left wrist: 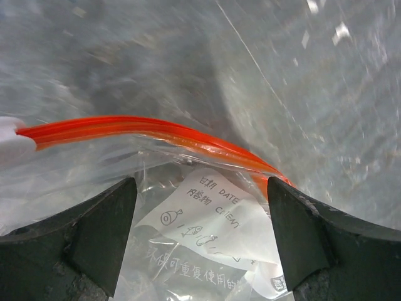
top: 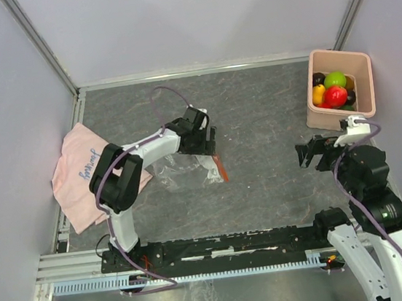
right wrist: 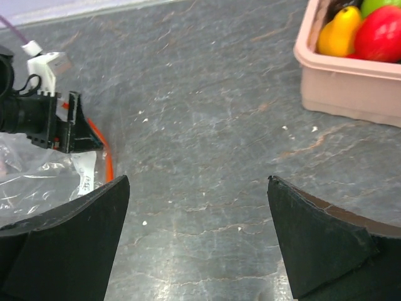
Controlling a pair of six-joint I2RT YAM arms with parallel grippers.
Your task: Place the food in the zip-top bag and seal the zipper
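Right hand [top: 306, 154] hovers over the bench [top: 265, 194], right of centre in my top view. Jaws wide, nothing in them. Bag [top: 182, 173] lies flat left of centre, with the zipper [top: 221, 167] along its right edge. Left hand [top: 212, 148] is over that edge, tilted down. In the left wrist view its jaws stand wide, one finger on each side of the white label [left wrist: 207, 216], and the zipper curves just beyond the tips. I cannot tell whether the tips touch plastic. Pink cloth [top: 79, 173] at the left edge. Food [top: 335, 91] is piled in the pink bin [top: 361, 65], upper right, well apart from the bag.
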